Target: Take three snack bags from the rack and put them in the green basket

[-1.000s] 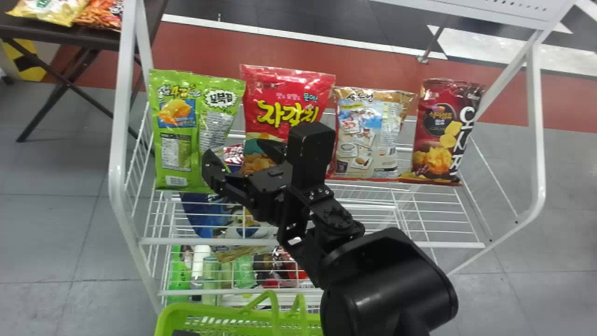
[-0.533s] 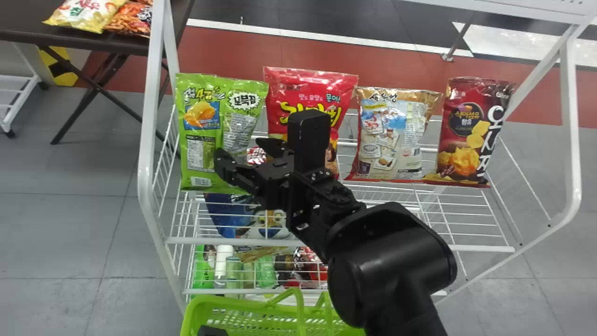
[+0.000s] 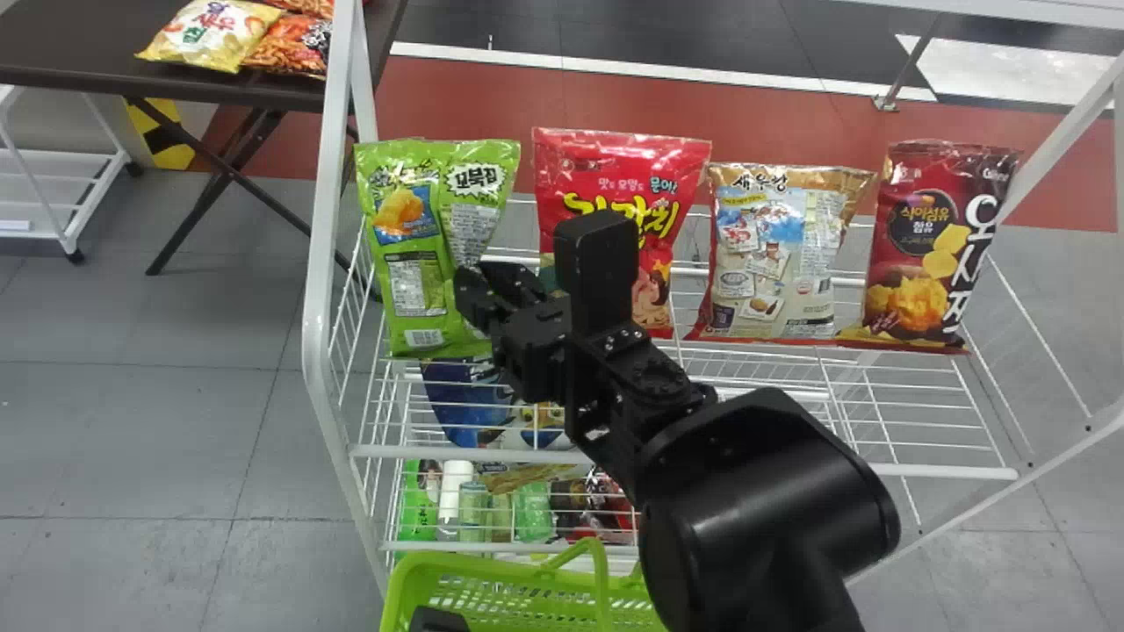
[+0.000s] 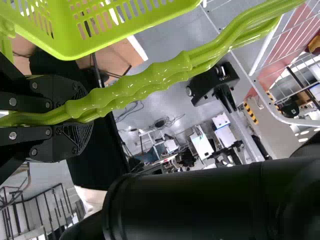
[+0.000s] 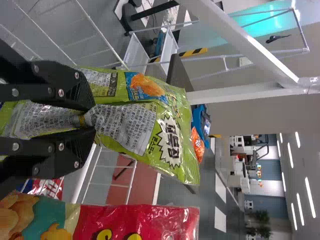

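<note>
Four snack bags stand on the rack's upper shelf: green [image 3: 413, 254], red [image 3: 615, 175], beige [image 3: 773, 254] and dark red [image 3: 922, 254]. My right gripper [image 3: 486, 290] is at the green bag's lower right part, pinching it into a fold. In the right wrist view the right gripper [image 5: 89, 119] has its fingers on both sides of the creased green bag [image 5: 135, 125]; the red bag [image 5: 140, 220] is beside it. At the bottom of the head view, my left gripper [image 3: 439, 620] is by the green basket [image 3: 518, 570]. The left gripper [image 4: 82, 112] holds the basket's handles [image 4: 145, 82].
The white rack [image 3: 320, 351] has wire shelves, with a blue package [image 3: 465, 404] and several bottles and packs lower down. A dark table [image 3: 79, 53] with more snack bags stands behind on the left. The rack's right post [image 3: 1071, 132] rises beside the dark red bag.
The rack and bags have shifted rightward in the head view. My right gripper's fingers have come together on the green bag, which is now narrower and creased.
</note>
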You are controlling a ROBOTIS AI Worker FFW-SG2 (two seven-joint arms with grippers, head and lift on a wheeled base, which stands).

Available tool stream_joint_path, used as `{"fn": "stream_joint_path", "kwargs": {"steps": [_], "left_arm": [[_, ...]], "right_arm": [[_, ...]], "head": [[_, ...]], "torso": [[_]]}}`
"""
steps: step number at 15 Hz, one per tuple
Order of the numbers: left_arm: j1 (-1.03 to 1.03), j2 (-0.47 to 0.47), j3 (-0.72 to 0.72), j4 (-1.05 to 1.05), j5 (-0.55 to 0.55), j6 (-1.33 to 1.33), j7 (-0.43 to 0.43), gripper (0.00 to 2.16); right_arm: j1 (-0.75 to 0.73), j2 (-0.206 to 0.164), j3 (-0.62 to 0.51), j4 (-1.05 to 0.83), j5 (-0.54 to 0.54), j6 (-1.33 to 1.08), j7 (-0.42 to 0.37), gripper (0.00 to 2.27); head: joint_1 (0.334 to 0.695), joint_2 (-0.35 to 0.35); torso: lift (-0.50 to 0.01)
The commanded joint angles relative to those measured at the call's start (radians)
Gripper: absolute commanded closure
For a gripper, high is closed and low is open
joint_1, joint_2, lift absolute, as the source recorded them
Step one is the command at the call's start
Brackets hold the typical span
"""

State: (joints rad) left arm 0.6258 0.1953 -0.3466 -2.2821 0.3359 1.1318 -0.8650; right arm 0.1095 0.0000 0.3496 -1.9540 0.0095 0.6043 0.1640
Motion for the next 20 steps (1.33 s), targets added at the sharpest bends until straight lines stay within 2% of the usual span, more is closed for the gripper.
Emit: {"fn": "stream_joint_path", "kwargs": {"steps": [1,3,4,5,6,7,8,9,11,12,15,16,18,20], "left_arm": [[0.0,0.003,-0.002,-0.003,0.0,-0.006,0.003,2.13],[0.0,0.004,0.0,-0.005,0.0,-0.006,0.004,2.13],[0.0,0.004,0.0,-0.005,0.0,-0.006,0.007,2.13],[0.0,0.001,0.0,-0.007,-0.002,-0.013,0.012,2.13],[0.0,-0.002,0.001,-0.007,-0.005,-0.013,0.014,2.13],[0.0,-0.005,0.005,-0.007,-0.006,-0.013,0.017,2.13],[-0.002,-0.008,0.005,-0.007,-0.011,-0.013,0.018,2.13],[-0.005,-0.011,0.006,-0.007,-0.012,-0.013,0.018,2.13],[-0.011,-0.022,0.031,0.003,-0.011,-0.013,0.017,2.13],[-0.009,-0.03,0.046,0.003,-0.008,-0.006,0.017,2.13],[0.012,-0.059,0.081,-0.002,-0.008,-0.013,0.026,2.13],[0.012,-0.066,0.086,-0.002,-0.006,-0.013,0.026,2.13],[0.012,-0.08,0.1,-0.002,-0.002,-0.01,0.026,2.13],[0.012,-0.086,0.118,-0.01,0.011,0.0,0.026,2.13]], "right_arm": [[0.039,0.001,-0.015,-0.045,0.001,-0.001,0.0,2.24],[0.113,-0.003,-0.049,-0.169,0.006,0.042,0.002,2.24],[0.15,-0.017,-0.069,-0.237,-0.003,0.079,0.011,2.24],[0.194,-0.046,-0.093,-0.315,-0.017,0.138,0.022,2.24],[0.254,-0.078,-0.13,-0.399,-0.028,0.156,0.029,2.24],[0.309,-0.089,-0.184,-0.464,-0.066,0.174,0.048,2.24],[0.381,-0.095,-0.254,-0.536,-0.112,0.187,0.085,2.24],[0.446,-0.095,-0.313,-0.592,-0.141,0.187,0.101,2.24],[0.605,-0.091,-0.443,-0.704,-0.192,0.125,0.152,2.24],[0.668,-0.075,-0.515,-0.75,-0.224,0.107,0.189,2.24],[0.682,-0.025,-0.71,-0.823,-0.304,0.309,0.309,2.24],[0.682,-0.002,-0.805,-0.858,-0.342,0.454,0.361,2.24],[0.671,0.001,-0.956,-0.89,-0.393,0.659,0.428,2.24],[0.661,0.001,-1.034,-0.893,-0.393,0.788,0.476,2.24]], "head": [[0.695,-0.144],[0.695,-0.161],[0.695,-0.173],[0.695,-0.187],[0.695,-0.211],[0.695,-0.234],[0.695,-0.301],[0.695,-0.342],[0.695,-0.35],[0.695,-0.35],[0.695,-0.35],[0.695,-0.35],[0.695,-0.35],[0.695,-0.35]], "torso": [[-0.006],[-0.006],[-0.006],[-0.006],[-0.006],[-0.006],[-0.006],[-0.006],[-0.006],[-0.006],[-0.006],[-0.006],[-0.006],[-0.006]]}}
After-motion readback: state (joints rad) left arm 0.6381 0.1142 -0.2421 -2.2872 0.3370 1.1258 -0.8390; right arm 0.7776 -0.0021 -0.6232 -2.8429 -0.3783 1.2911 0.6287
